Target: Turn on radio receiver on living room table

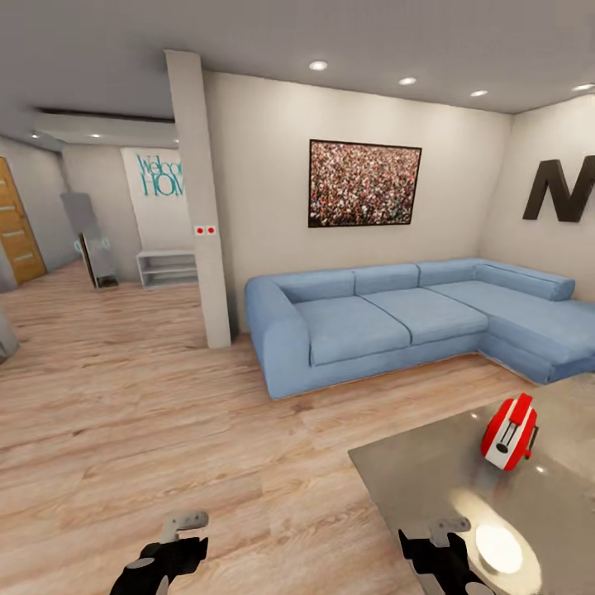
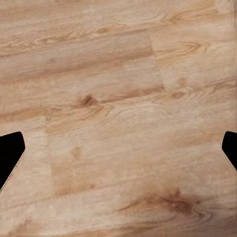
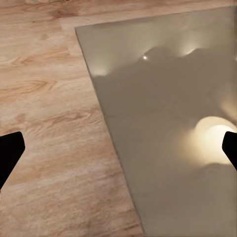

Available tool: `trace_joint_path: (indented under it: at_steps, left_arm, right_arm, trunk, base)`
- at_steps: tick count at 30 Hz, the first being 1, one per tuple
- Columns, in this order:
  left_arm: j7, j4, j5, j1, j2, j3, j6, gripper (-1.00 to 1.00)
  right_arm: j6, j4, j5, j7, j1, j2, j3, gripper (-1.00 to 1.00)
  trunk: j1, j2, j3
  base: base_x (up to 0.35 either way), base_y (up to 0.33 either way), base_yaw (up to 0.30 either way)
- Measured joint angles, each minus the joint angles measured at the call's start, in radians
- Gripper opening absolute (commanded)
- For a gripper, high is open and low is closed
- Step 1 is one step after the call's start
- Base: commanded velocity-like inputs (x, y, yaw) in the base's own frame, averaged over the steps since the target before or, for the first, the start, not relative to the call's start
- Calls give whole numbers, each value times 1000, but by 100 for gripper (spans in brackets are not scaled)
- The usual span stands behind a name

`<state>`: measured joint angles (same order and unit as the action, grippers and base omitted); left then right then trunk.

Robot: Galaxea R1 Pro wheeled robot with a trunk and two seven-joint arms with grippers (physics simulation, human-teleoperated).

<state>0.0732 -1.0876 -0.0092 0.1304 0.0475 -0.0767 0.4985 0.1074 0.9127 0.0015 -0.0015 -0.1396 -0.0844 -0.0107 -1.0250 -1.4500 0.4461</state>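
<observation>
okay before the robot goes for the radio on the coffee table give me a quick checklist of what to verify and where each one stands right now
1. Red radio receiver in sight on the grey table: ok.
2. Radio standing freely, nothing touching it: ok.
3. Right gripper open, black fingertips spread over the table edge: ok.
4. Left gripper open over the wood floor, holding nothing: ok.
5. Radio within arm's reach: not ok, it sits well beyond the right gripper; probably move closer first.
6. Power control located: cannot tell, too small to make out.
</observation>
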Motion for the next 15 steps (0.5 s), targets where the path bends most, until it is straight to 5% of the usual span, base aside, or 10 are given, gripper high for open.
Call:
trace_joint_path:
  at_steps: [15]
  left_arm:
    - [14, 0, 0, 0, 0, -1, 0, 100]
  right_arm:
    - [-3, 0, 0, 0, 0, 0, 1, 100]
  trunk:
    - [0, 0, -11]
  base:
    - [240, 189, -254]
